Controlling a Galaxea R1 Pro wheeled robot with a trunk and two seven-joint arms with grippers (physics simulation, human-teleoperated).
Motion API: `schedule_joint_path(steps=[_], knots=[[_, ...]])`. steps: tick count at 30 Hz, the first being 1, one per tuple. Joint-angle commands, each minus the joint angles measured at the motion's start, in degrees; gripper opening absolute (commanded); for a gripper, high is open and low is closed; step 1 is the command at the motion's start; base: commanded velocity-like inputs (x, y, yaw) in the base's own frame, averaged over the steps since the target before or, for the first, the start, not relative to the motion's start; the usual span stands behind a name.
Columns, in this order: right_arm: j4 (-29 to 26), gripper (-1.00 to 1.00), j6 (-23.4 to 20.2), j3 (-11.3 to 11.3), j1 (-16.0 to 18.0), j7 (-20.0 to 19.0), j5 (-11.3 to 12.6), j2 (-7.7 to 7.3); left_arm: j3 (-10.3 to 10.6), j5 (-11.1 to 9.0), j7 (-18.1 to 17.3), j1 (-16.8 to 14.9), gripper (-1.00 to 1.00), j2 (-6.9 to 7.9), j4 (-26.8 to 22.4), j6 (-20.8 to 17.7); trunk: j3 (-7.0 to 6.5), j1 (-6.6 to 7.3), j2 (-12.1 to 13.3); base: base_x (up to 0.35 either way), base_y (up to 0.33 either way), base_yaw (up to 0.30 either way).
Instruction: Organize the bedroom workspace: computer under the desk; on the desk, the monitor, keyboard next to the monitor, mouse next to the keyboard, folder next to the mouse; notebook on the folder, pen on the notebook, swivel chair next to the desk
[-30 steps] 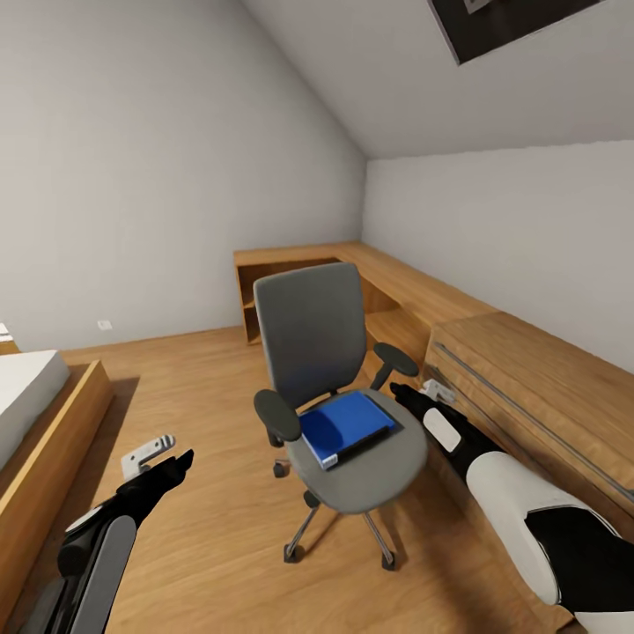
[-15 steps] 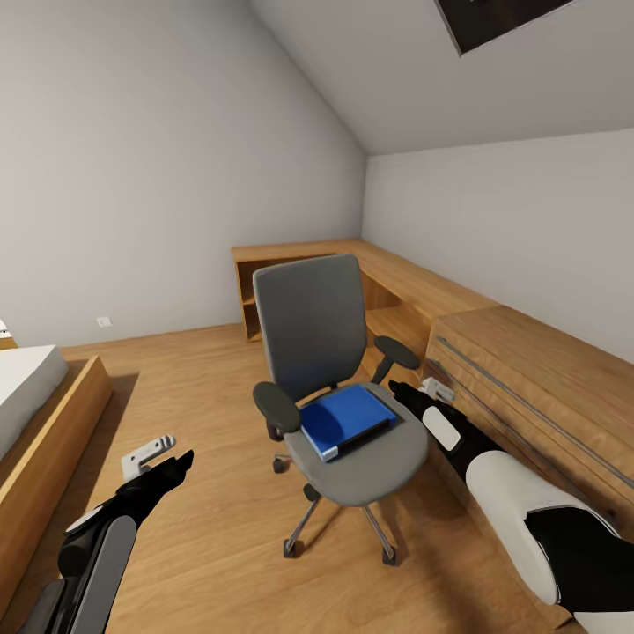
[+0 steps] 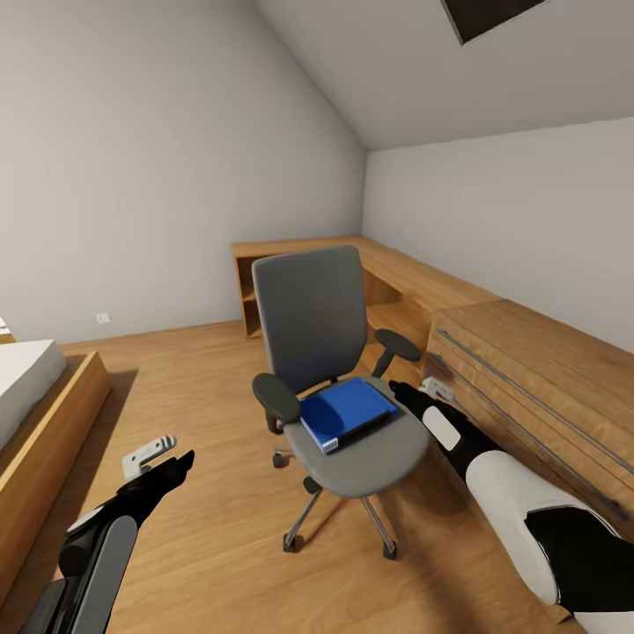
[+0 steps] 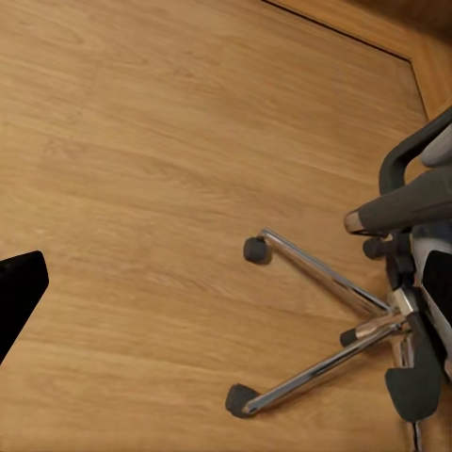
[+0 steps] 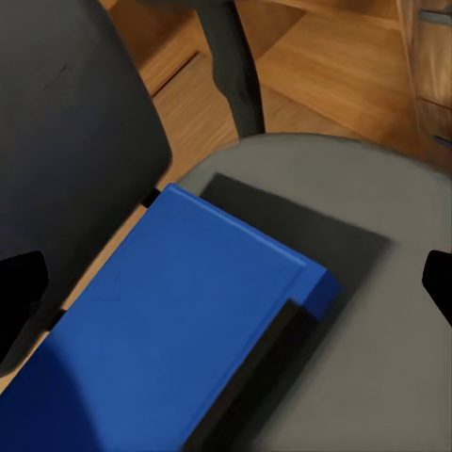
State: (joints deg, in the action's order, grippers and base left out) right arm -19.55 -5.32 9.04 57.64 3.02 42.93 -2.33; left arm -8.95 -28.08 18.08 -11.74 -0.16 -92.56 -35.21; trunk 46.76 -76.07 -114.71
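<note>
While the bright blue flat folder (image 3: 346, 412) lay flat on the grey padded seat of the swivel chair (image 3: 313, 335), toward the seat's back edge, the right gripper (image 3: 394, 387) hovered just beside its right edge, above the seat. In the right wrist view the two dark fingertips (image 5: 21, 282) stood wide apart on either side of the folder (image 5: 179, 320), closed on nothing. The left gripper (image 3: 180, 460) hung over the oak plank floor (image 3: 202, 396), well apart from the chair; whether it stood apart or together could not be told.

Judged risks: the chair rolls on casters (image 4: 256, 250), so a sideways push could shift it. The folder is thin and flush on padding; the fingers may slide over it or nudge it off the front edge.
</note>
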Motion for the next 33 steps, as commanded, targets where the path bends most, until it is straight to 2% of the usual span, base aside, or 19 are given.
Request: schedule_joint_path(steps=[1, 19, 33], knots=[[-0.1, 1.0, -0.2, 0.4, 0.0, 0.3, 0.4, -0.08, 0.0, -0.6, 0.5, 0.0, 1.0, -0.02, -0.1, -0.2, 0.24, -0.22, -0.4, 0.0, 0.0, 0.0], [-0.1, 1.0, -0.1, 0.4, 0.0, 0.3, 0.3, -0.13, 0.1, -0.6, 0.6, 0.0, 1.0, 0.05, 1.4, -0.1, 3.65, -4.17, -7.7, 0.0, 0.0, 0.0], [-0.1, 1.0, -0.2, 0.5, 0.0, 0.4, 0.2, -0.13, 0.0, -0.7, 0.4, 0.0, 1.0, 0.13, 1.6, -0.2, 3.65, -4.17, -7.7, 0.002, 0.0, 0.0]])
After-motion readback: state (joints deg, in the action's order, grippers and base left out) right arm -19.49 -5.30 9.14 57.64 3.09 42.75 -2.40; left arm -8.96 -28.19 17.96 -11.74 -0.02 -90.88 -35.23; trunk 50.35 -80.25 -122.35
